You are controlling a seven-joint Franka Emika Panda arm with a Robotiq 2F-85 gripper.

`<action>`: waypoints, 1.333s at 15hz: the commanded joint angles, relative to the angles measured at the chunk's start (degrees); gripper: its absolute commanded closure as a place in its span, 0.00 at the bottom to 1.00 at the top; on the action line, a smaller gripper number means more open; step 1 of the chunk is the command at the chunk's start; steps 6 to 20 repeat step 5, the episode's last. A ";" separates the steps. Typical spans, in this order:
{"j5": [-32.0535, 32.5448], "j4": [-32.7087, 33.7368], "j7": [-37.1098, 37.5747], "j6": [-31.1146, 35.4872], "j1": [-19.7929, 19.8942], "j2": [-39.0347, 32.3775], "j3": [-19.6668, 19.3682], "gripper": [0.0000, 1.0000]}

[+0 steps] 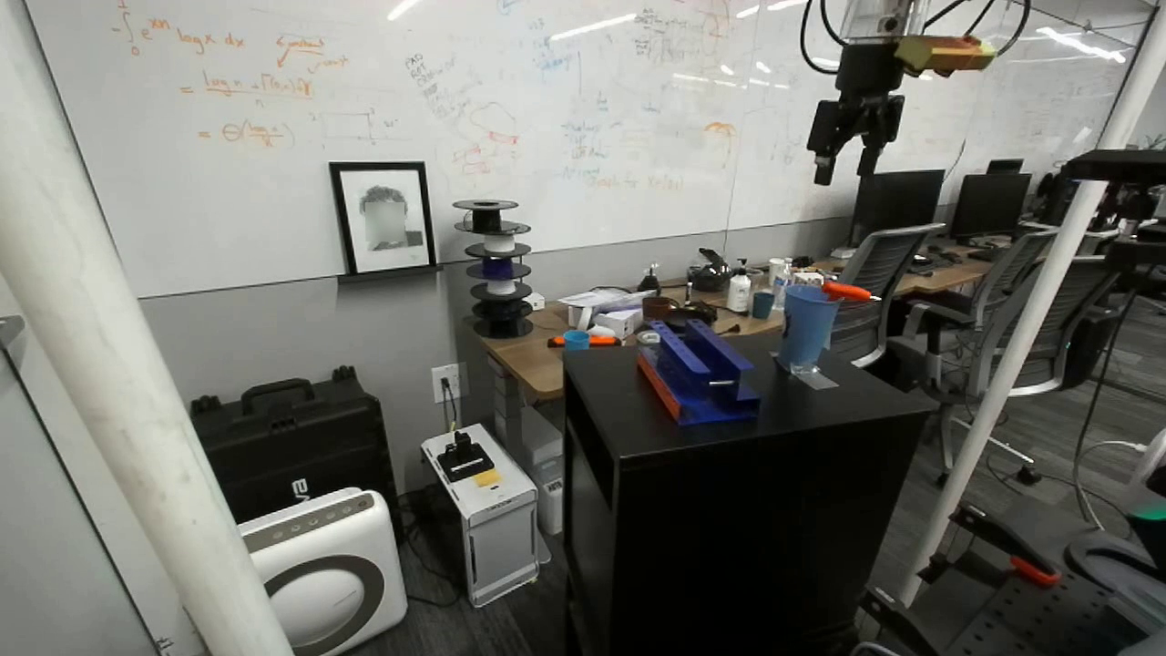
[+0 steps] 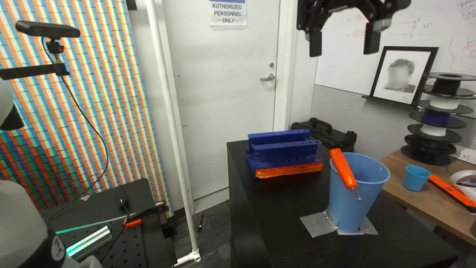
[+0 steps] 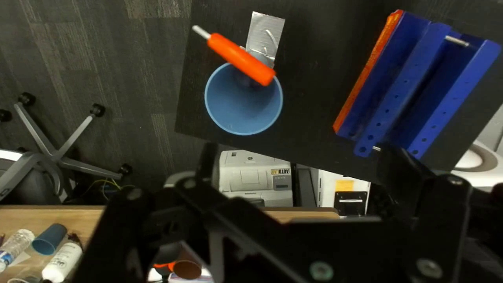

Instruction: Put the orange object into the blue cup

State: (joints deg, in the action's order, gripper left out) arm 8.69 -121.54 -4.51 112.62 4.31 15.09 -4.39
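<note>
Gripper (image 2: 343,47): hangs well above the blue cup (image 2: 351,210) with jaws spread apart.
Orange object (image 2: 343,169): slants across the cup's rim, partly over the mouth, with metal tip (image 3: 201,32) outside; cannot tell whether touching the rim.
Blue cup: stands upright on the black cabinet (image 2: 290,208), with silver tape (image 2: 315,224) at the base.
Blue bracket (image 2: 284,150): lies on the cabinet, apart from the cup.

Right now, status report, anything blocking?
Gripper open, empty. Orange object tilted at rim of blue cup, metal tip outside; resting or falling, can't tell. Blue bracket stands apart, not blocking.
</note>
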 commanded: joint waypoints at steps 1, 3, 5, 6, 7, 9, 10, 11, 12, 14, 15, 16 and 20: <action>-0.21 -1.45 0.00 -0.11 -0.48 2.35 0.45 0.00; -0.24 -2.77 0.12 -0.20 -0.72 4.32 0.71 0.00; -0.24 -2.64 0.12 -0.15 -0.67 3.38 0.60 0.00; -0.24 -2.64 0.12 -0.15 -0.67 3.38 0.60 0.00; -0.24 -2.64 0.12 -0.15 -0.67 3.38 0.60 0.00; -0.24 -2.64 0.12 -0.15 -0.67 3.38 0.60 0.00; -0.24 -2.64 0.12 -0.15 -0.67 3.38 0.60 0.00; -0.24 -2.64 0.12 -0.15 -0.67 3.38 0.60 0.00; -0.24 -2.64 0.12 -0.15 -0.67 3.38 0.60 0.00; -0.24 -2.64 0.12 -0.15 -0.67 3.38 0.60 0.00; -0.24 -2.64 0.12 -0.15 -0.67 3.38 0.60 0.00; -0.24 -2.64 0.12 -0.15 -0.67 3.38 0.60 0.00; -0.24 -2.64 0.12 -0.15 -0.67 3.38 0.60 0.00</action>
